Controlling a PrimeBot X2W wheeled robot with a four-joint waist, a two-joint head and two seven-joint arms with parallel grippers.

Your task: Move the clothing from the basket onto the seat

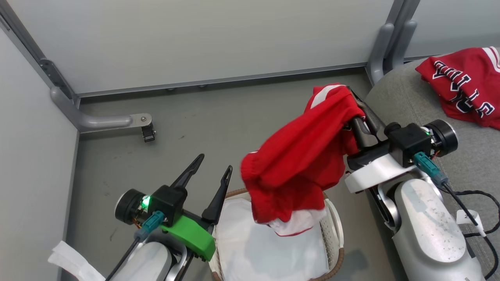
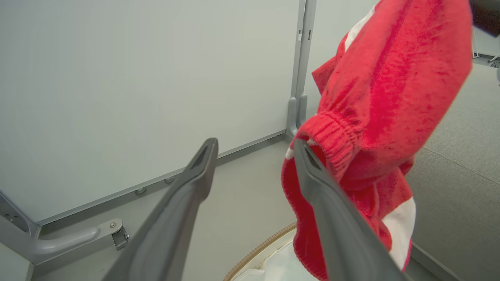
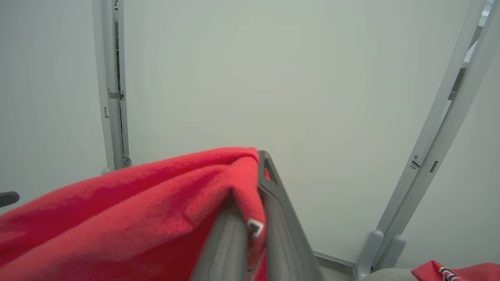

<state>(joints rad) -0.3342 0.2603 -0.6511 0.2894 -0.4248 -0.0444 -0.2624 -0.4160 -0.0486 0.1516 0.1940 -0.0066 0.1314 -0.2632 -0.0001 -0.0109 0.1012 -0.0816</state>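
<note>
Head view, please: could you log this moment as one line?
right gripper: shut on red garment | left gripper: open | jersey: on seat

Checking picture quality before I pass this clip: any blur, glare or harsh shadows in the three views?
Head view: even soft light, sharp, no glare; faint shadow right of the basket. Left wrist view: the left gripper's fingers go soft near the lens; the red garment looks grainy. Right wrist view: the garment and the right gripper blur at the bottom edge; wall evenly lit.
</note>
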